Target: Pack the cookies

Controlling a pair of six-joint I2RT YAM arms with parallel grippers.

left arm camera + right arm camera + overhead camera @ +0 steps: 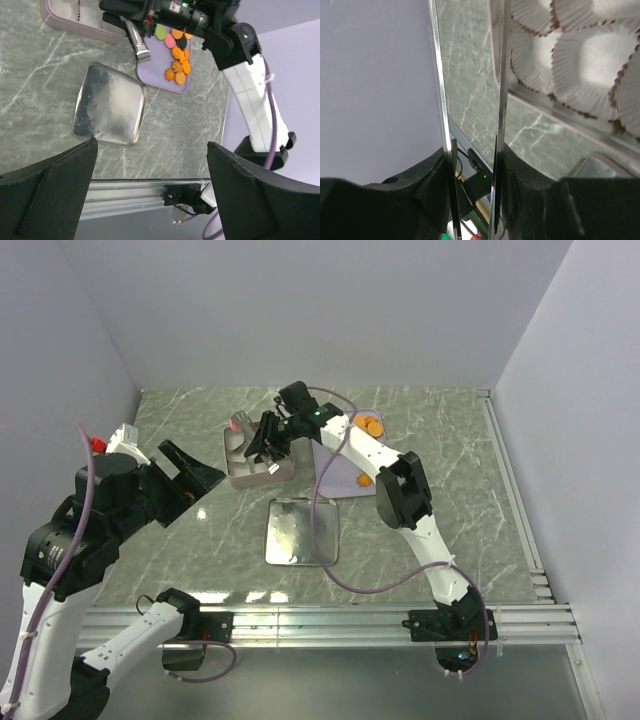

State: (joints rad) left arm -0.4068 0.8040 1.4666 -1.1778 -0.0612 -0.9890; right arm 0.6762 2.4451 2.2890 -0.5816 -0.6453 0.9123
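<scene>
Currently right jaws point(262, 445) over tin point(240, 472), grip unclear; left jaws point(190, 472) released. Next: fetch cookies point(177, 67) from tray point(155, 75).

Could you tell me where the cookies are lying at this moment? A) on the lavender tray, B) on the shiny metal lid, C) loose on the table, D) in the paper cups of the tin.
A: the cookies lie clustered on the lavender tray; the metal lid is bare.

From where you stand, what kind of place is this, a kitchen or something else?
Probably a robot test booth, not a kitchen: plain walls box in a marble-patterned table, two arms sit on a rail, and toy-like cookies sit on a tray.
</scene>
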